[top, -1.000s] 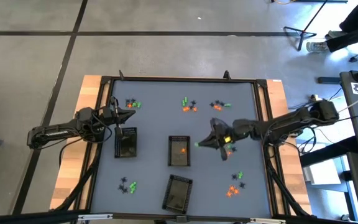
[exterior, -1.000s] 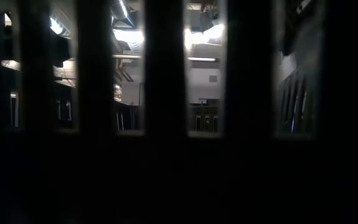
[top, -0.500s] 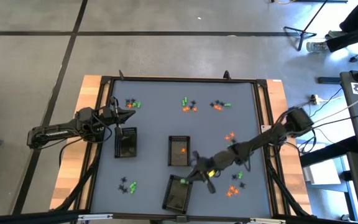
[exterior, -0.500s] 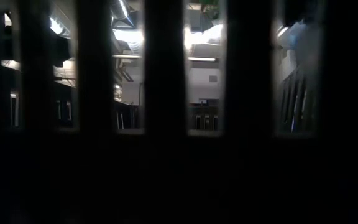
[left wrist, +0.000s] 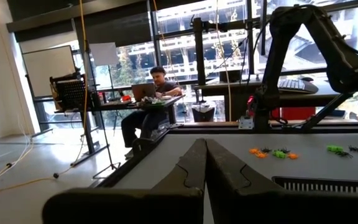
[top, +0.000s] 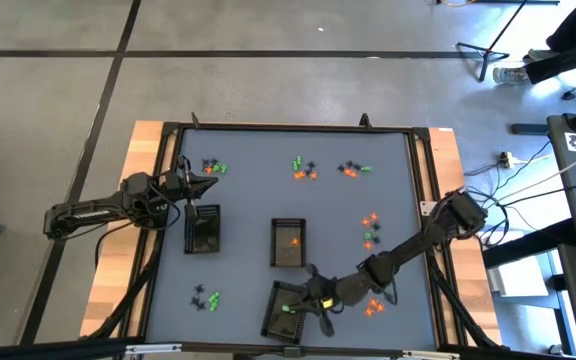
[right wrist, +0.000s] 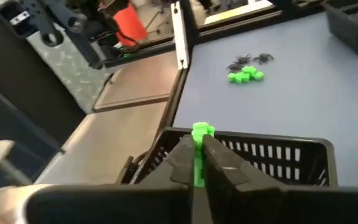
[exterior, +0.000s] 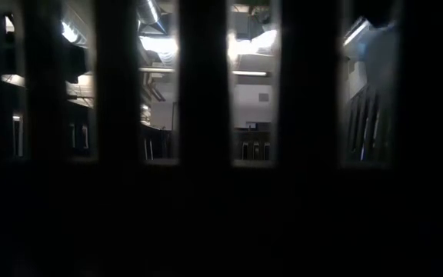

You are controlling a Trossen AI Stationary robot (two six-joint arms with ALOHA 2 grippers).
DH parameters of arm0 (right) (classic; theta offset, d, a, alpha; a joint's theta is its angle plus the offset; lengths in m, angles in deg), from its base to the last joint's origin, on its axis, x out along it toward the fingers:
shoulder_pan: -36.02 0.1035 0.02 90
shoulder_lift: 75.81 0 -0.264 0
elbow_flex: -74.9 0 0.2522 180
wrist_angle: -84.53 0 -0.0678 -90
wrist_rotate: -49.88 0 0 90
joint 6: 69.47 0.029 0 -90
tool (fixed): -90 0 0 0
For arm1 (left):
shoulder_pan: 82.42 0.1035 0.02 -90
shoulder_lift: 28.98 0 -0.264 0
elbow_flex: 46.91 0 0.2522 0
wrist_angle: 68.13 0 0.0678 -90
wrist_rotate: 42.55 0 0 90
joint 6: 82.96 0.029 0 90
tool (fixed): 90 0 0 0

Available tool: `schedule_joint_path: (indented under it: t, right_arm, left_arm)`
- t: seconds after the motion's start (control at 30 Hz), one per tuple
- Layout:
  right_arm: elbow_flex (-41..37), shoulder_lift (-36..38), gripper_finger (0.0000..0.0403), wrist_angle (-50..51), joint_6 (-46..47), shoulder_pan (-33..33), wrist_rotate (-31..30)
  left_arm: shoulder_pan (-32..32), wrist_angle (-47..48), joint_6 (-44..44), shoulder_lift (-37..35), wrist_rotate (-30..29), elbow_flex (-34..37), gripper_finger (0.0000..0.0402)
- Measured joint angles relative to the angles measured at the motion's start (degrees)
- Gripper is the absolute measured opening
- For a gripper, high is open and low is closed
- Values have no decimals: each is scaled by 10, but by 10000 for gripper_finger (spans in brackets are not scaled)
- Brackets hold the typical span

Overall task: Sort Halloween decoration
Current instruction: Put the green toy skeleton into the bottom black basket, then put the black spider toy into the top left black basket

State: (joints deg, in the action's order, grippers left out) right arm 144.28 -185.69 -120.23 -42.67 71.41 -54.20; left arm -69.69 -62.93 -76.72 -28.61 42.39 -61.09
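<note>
- The grey counter [top: 248, 180] is seen from above, framed by a dark rail, with an arm reaching in from each side.
- Three small dark trays are set on it: the left tray [top: 203, 229], the middle tray [top: 288, 243] with one orange trinket [top: 295, 240] inside, and the near tray [top: 286, 311] at the front edge.
- The left hand [top: 208, 183] is held above the counter just behind the left tray, its fingers [left wrist: 188, 171] pressed together on nothing.
- The right hand [top: 301, 303] is held over the near tray, and a green trinket [right wrist: 200, 146] is pinched between its fingertips, above the tray's slotted wall.
- Small clusters of orange, green and black trinkets [top: 304, 169] are scattered over the counter: three along the far edge, one by the front left, and others on the right side.
</note>
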Motion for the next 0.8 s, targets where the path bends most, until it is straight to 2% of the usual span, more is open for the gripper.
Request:
schedule_joint_path:
  t: [0.13, 0.27, 0.37, 0.63, 0.8]
  right_arm:
    - [0, -4, 91, 0, 2, 22, -42]
    - [0, -4, 149, -10, 0, 33, -47]
    - [0, -4, 176, -16, 0, 33, -48]
    - [0, -2, 195, -15, 0, 33, -48]
    - [0, -1, 195, 43, -1, 31, -48]
  left_arm:
    - [0, 0, 0, 0, 0, 0, 0]
    - [0, 0, 0, 0, 0, 0, 0]
    - [0, 0, 0, 0, 0, 0, 0]
    - [0, 0, 0, 0, 0, 0, 0]
    - [0, 0, 0, 0, 0, 0, 0]
